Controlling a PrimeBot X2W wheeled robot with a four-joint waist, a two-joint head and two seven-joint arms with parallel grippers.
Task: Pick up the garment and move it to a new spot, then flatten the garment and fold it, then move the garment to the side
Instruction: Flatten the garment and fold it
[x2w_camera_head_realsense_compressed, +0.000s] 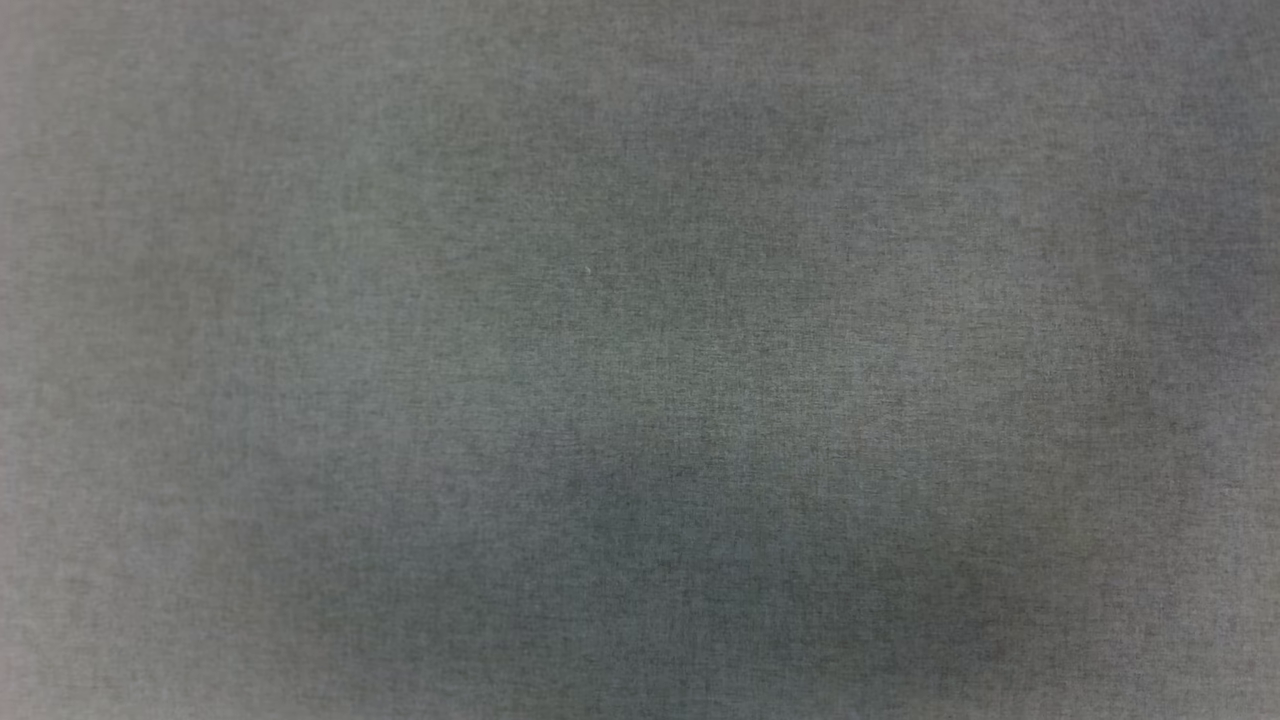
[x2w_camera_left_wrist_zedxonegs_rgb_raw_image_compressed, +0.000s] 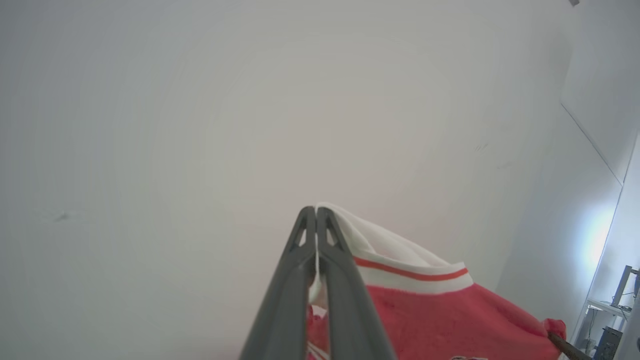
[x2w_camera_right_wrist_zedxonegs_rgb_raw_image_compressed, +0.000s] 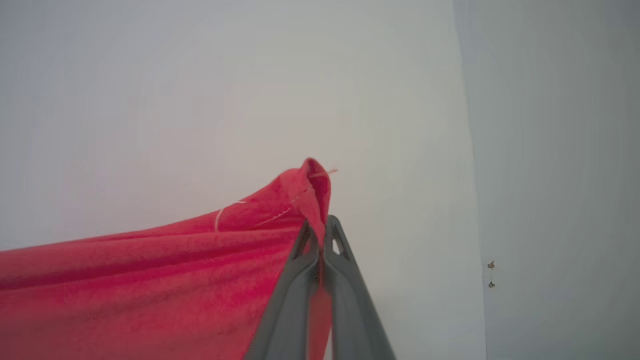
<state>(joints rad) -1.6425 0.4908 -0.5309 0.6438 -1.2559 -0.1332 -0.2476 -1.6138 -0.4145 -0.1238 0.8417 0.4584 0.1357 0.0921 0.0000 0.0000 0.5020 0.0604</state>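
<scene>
Left gripper pinches the garment at its white trim, right gripper at a red hem — thin holds; a sharp tug could slip one free.

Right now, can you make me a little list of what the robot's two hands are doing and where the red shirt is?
left gripper: shut on a white, red-striped edge of the garment
right gripper: shut on a red edge of the garment
garment: held up by both grippers, pale wall behind it
head view: grey surface, woven-looking
folding: not yet done
</scene>
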